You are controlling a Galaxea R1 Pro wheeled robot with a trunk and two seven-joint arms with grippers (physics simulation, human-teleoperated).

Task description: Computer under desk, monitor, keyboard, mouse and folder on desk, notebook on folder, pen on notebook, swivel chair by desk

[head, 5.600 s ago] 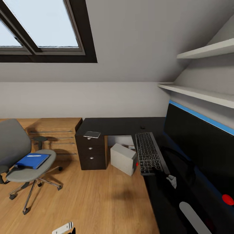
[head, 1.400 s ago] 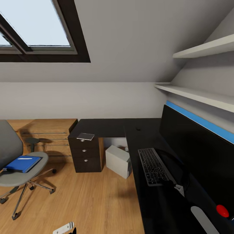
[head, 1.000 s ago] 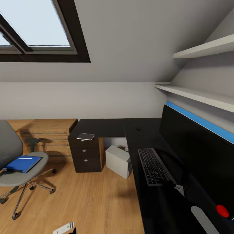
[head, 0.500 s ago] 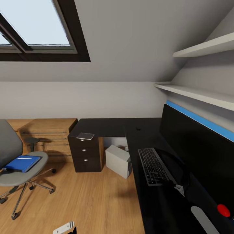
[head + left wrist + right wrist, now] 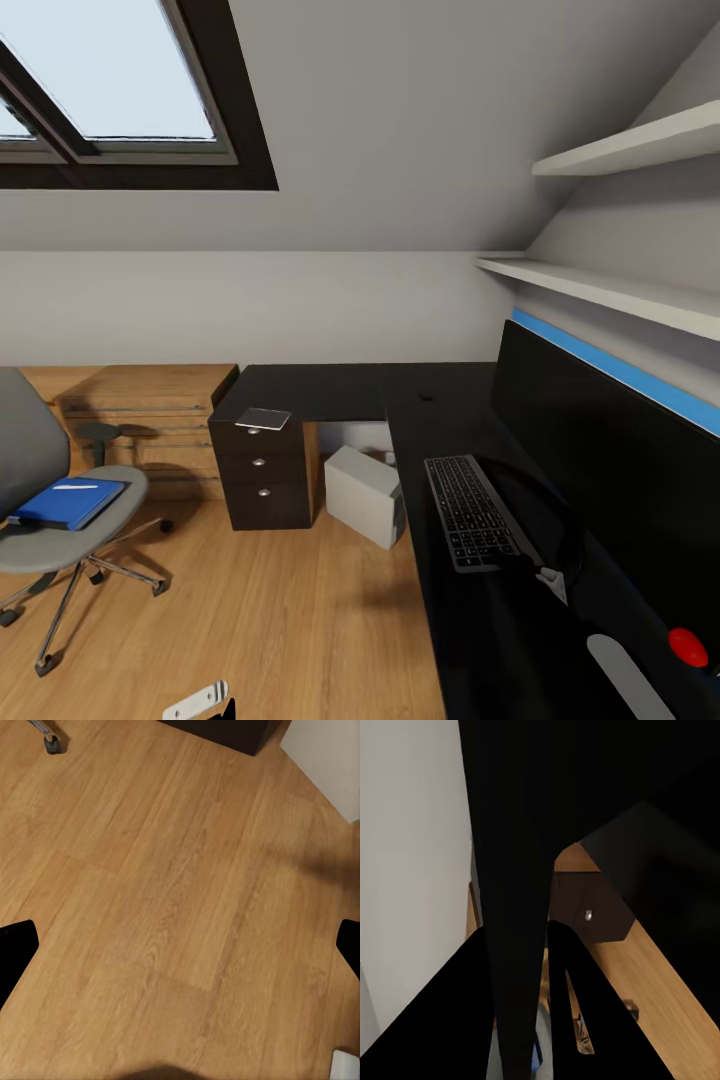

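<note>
The right gripper (image 5: 553, 583) rests at the keyboard (image 5: 470, 510)'s near end on the desk (image 5: 330, 390), its spread unclear, the left gripper's fingers (image 5: 15, 952) splayed wide over floor (image 5: 180, 892), the folder (image 5: 68, 502) lying beyond on the swivel chair (image 5: 60, 540).

Head camera overlooks desk (image 5: 330, 390); left wrist faces floor (image 5: 172, 907) closely.

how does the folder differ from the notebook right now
The folder is bright blue and larger; the notebook is grey and smaller. The folder lies on the swivel chair with the pen on it; the notebook sits bare on the desk. Both are flat rectangles.
</note>
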